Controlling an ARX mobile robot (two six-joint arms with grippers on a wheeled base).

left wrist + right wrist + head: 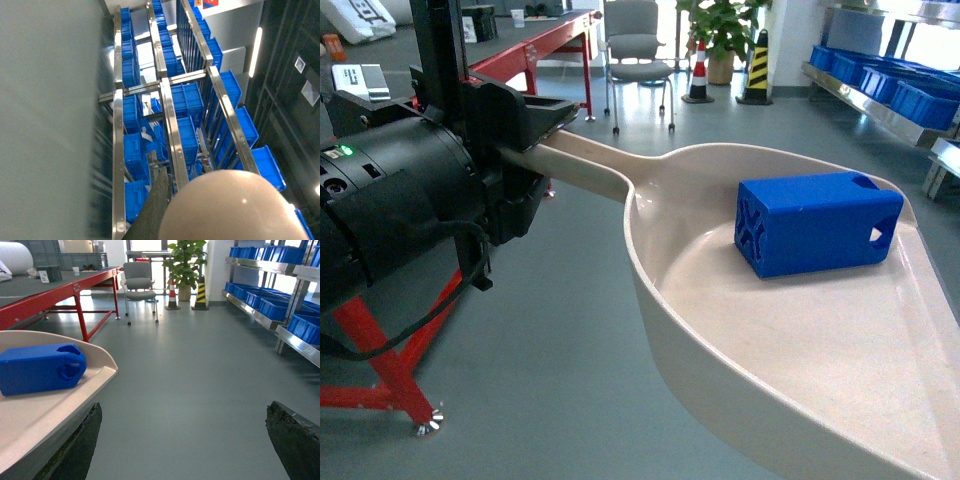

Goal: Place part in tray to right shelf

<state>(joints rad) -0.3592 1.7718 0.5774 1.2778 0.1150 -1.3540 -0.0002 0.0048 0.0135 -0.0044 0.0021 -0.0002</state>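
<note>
Head view: left tool [535, 150] clamps the handle of the cream tray [840, 360], holding it level out over the floor. The blue part [817, 222] lies on its side in the upper centre of the pan, probably kept level so it cannot slide off the open lip. Right shelf [895, 95] with blue crates [920, 100] sits upper right, well apart.

Left wrist view: rolled sideways; only the tray's rounded underside [230, 207] at bottom, with steel racking and crates beyond. The part is hidden here.

Right wrist view: right tool [185, 440] spread wide, holding nothing, one pad under the tray's lip at lower left. The part [42, 367] rests near the rim. A red bench [60, 290] stands upper left.
</note>
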